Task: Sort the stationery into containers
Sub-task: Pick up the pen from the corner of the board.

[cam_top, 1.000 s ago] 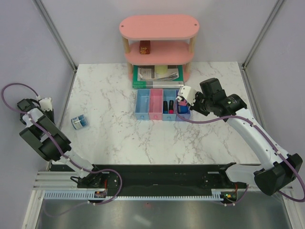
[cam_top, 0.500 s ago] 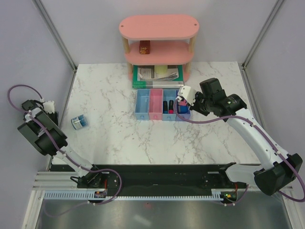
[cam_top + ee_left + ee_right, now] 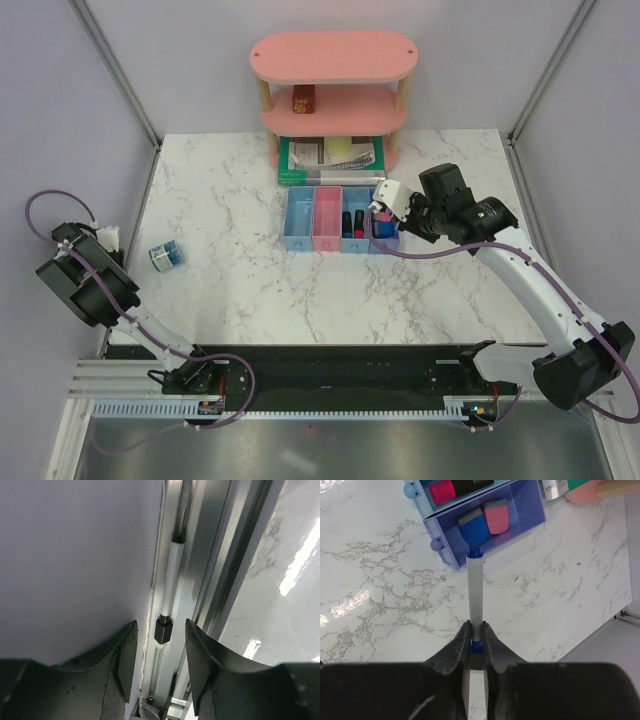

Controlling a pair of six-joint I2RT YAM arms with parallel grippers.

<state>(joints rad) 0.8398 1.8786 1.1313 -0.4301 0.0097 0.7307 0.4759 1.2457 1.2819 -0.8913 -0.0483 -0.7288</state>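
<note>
Left fingers (image 3: 116, 677) lower, off table's (image 3: 250, 285) left edge

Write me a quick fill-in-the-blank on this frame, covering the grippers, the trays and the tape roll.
1. The right gripper is shut on a thin ____.
2. That item points at the purple tray, which holds a pink ____.
3. The tape roll lies on the table, nearer the ____ arm.
4. The left gripper, jaws apart, holds ____.
Missing words: pen; eraser; left; nothing.
</note>
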